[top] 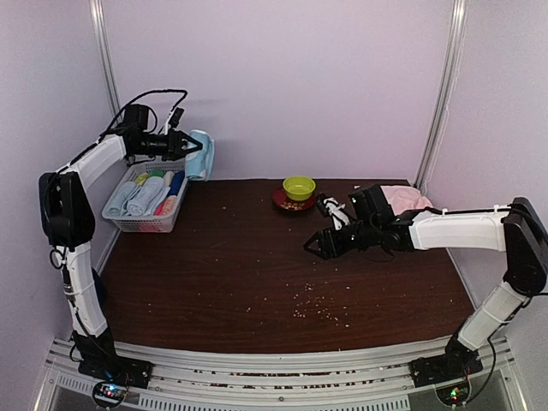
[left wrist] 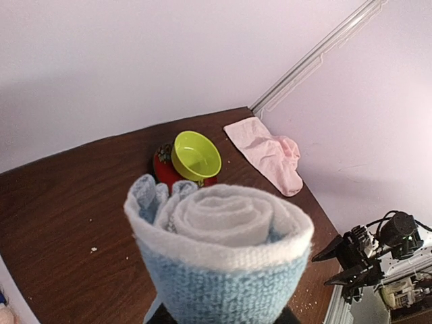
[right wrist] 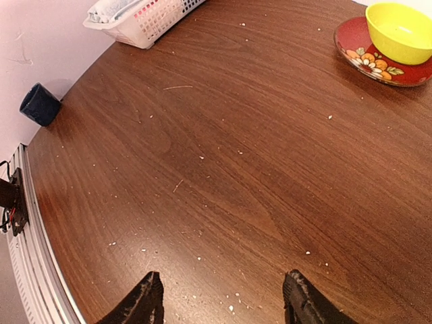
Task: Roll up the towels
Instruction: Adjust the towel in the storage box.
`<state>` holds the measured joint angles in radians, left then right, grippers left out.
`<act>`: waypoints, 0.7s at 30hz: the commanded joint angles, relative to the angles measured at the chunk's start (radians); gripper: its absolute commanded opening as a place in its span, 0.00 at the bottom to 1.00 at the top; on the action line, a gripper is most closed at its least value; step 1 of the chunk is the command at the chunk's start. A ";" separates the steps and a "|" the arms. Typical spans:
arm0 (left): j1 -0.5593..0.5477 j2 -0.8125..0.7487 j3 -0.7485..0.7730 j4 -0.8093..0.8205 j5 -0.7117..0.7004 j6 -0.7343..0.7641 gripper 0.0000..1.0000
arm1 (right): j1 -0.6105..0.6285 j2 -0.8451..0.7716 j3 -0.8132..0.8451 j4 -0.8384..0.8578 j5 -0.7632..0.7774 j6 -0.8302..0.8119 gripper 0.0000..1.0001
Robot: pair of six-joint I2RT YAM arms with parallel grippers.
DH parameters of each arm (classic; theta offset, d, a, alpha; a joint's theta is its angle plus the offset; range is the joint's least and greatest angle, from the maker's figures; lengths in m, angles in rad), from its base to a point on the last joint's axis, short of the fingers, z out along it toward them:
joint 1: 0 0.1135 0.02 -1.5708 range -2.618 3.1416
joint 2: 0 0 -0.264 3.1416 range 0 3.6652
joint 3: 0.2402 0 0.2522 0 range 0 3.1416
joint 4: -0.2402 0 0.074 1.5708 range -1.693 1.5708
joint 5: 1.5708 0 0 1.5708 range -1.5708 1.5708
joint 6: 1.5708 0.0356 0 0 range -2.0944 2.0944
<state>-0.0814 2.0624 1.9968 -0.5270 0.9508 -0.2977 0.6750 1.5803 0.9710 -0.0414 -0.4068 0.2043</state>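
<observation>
We risk losing the rolled light blue terry towel [top: 201,154]. It is lifted off the far left corner of the dark wooden table [top: 257,274], near the white plastic mesh basket [top: 137,225], and only the left gripper [top: 181,144] clamped on it holds it up. A slackening grip could let it slip and unroll. The crumpled pale pink cloth towel [top: 408,199] lies at the far right corner, apart from the right gripper [top: 318,246], which hovers over the table's middle, jaws parted and empty.
</observation>
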 commanded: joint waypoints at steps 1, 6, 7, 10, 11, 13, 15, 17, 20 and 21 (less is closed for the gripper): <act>0.101 0.046 0.025 -0.106 0.102 0.050 0.28 | 0.022 -0.060 -0.002 -0.010 0.066 -0.029 0.61; 0.152 0.090 0.092 -0.253 0.022 0.183 0.28 | 0.038 -0.110 -0.013 -0.014 0.102 -0.036 0.61; 0.154 0.104 0.102 -0.278 0.002 0.205 0.28 | 0.043 -0.114 -0.014 -0.014 0.110 -0.036 0.61; 0.165 0.139 0.122 -0.305 0.000 0.228 0.26 | 0.054 -0.108 -0.013 -0.015 0.123 -0.039 0.61; 0.169 0.152 0.132 -0.311 -0.002 0.234 0.26 | 0.058 -0.102 -0.007 -0.023 0.128 -0.043 0.61; 0.180 0.167 0.145 -0.313 0.000 0.236 0.26 | 0.071 -0.097 0.002 -0.037 0.145 -0.048 0.61; 0.195 0.180 0.155 -0.317 -0.003 0.242 0.26 | 0.079 -0.099 0.001 -0.041 0.162 -0.054 0.61; 0.214 0.192 0.153 -0.320 0.000 0.244 0.26 | 0.081 -0.103 0.003 -0.047 0.179 -0.058 0.61; 0.245 0.198 0.138 -0.328 0.000 0.252 0.25 | 0.084 -0.103 0.004 -0.048 0.190 -0.058 0.61; 0.251 0.197 0.127 -0.330 -0.002 0.253 0.24 | 0.086 -0.101 0.005 -0.046 0.191 -0.059 0.61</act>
<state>0.1192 2.2520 2.1159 -0.8429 0.9447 -0.0788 0.7528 1.4834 0.9707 -0.0761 -0.2626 0.1593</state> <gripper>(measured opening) 0.253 0.609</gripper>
